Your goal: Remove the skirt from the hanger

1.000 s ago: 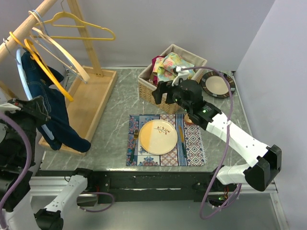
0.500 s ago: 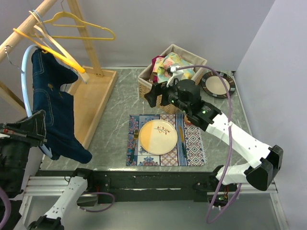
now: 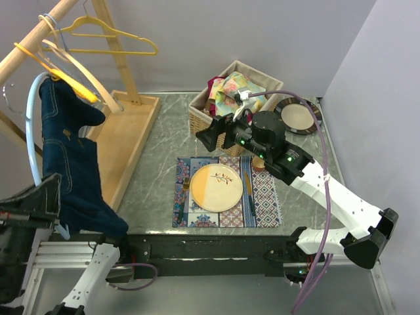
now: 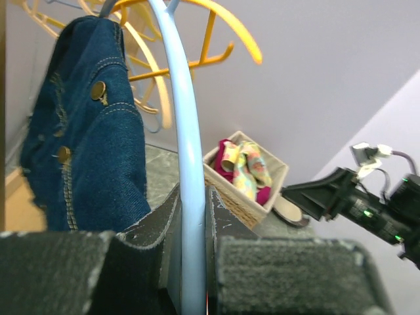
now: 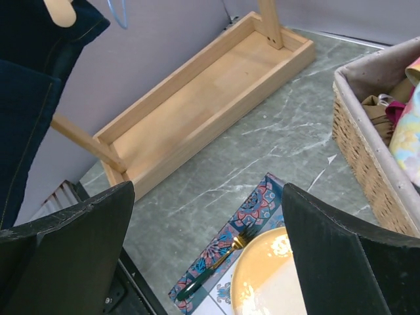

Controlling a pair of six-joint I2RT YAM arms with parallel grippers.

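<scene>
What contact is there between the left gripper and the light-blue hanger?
Touching. The left wrist view shows the left gripper clamped on the light-blue hanger, no gap either side.

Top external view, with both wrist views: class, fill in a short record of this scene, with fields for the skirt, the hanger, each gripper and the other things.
skirt: dark denim, draped on the hanger, at the table's left
hanger: light blue, held between the left gripper's fingers
left gripper: shut on the hanger
right gripper: open, empty, facing the rack
rack: wooden, with yellow hangers on its rail
other things: basket of clothes; plate and fork on a patterned mat; small plate at far right
</scene>
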